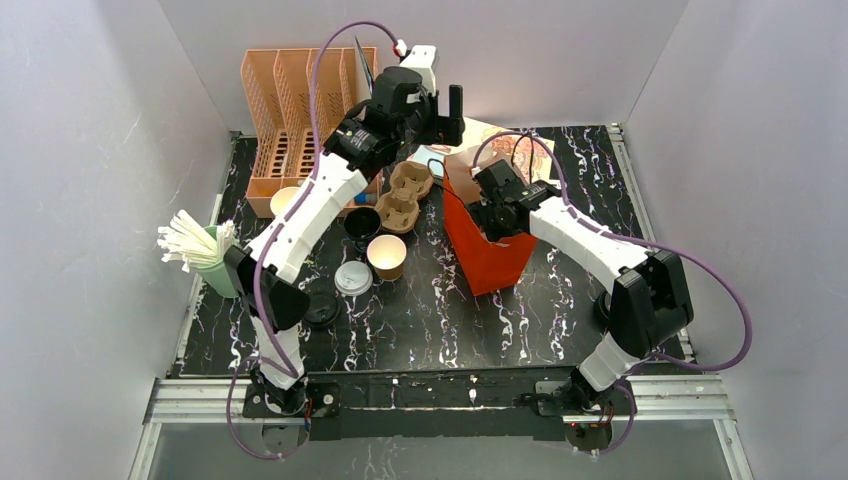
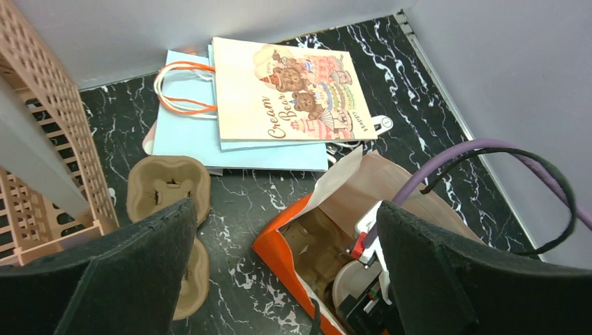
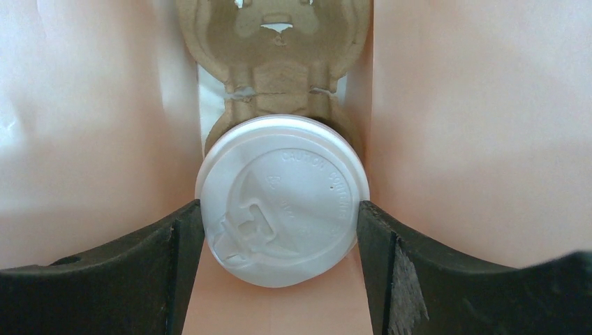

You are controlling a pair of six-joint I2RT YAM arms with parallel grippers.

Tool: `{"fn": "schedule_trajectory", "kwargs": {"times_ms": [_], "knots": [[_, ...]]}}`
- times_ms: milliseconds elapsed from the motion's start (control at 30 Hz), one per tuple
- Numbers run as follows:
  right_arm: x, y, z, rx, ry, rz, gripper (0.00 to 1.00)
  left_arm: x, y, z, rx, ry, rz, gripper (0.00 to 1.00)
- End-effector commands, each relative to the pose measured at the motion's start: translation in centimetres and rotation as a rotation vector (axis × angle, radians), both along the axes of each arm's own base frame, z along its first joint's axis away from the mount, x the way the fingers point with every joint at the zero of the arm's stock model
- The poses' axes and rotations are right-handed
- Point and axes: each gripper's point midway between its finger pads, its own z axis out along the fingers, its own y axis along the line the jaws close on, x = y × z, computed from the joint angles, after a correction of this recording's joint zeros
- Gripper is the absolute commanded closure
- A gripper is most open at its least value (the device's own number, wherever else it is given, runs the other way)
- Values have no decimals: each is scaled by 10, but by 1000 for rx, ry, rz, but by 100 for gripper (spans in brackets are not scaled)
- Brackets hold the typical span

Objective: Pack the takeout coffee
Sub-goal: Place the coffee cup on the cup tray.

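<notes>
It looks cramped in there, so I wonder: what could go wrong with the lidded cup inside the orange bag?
The right end effector pinches the takeout coffee at its lid; squeezing may pop it off. The orange bag walls hug the fingers, so pulling out could snag and tip the bag.

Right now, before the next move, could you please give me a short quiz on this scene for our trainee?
1. True or false: the left gripper holds a cup.
2. What does the right gripper grip inside the orange bag: A a black lid, B a white-lidded cup, C straws?
3. Fill in: the unlidded kraft cup stands beside a loose white ____.
Key: 1 false; 2 B; 3 lid.
</notes>
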Motion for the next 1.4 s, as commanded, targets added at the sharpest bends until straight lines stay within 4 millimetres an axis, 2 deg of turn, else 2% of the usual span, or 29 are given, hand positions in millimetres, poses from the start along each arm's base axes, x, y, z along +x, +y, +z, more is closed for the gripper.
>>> {"fn": "schedule_trajectory", "kwargs": {"times_ms": [0, 133, 233, 333, 433, 467, 500, 567, 600, 633, 867, 1167, 1267, 1367], "knots": [[-67, -21, -73, -121, 344, -9, 80, -11, 20, 29, -41, -42, 56, 2], [-71, -20, -81, -113, 368, -18, 80, -16, 30, 26, -33, -11, 71, 2], [-68, -21, -78, -124, 357, -24, 80, -19, 39, 28, -29, 0, 81, 2], [-58, -16, -56, -104, 309, -24, 78, -21, 43, 27, -28, 11, 79, 2], [-40, -7, -21, -58, 225, -30, 67, -22, 46, 27, -29, 17, 73, 2], [-36, -6, -10, -49, 202, -33, 61, -23, 46, 27, -29, 20, 70, 2], [-32, -5, -1, -47, 189, -35, 50, -23, 46, 26, -27, 22, 66, 2], [-28, -4, 16, -44, 169, -40, 17, -24, 46, 25, -27, 22, 56, 2], [-26, -3, 23, -39, 153, -41, 5, -25, 45, 26, -27, 19, 47, 2], [-23, -2, 32, -27, 135, -42, 2, -26, 45, 24, -25, 19, 38, 2], [-11, 7, 72, 36, 52, -43, 2, -33, 42, 25, -47, 10, -5, 2], [14, 14, 144, 98, -128, -19, 2, -38, 45, 19, -51, 57, 17, 2], [23, 19, 169, 131, -198, 7, 2, -40, 56, 15, -37, 79, 65, 2], [29, 29, 200, 202, -266, 36, 2, -47, 77, 4, -18, 137, 140, 2]]}}
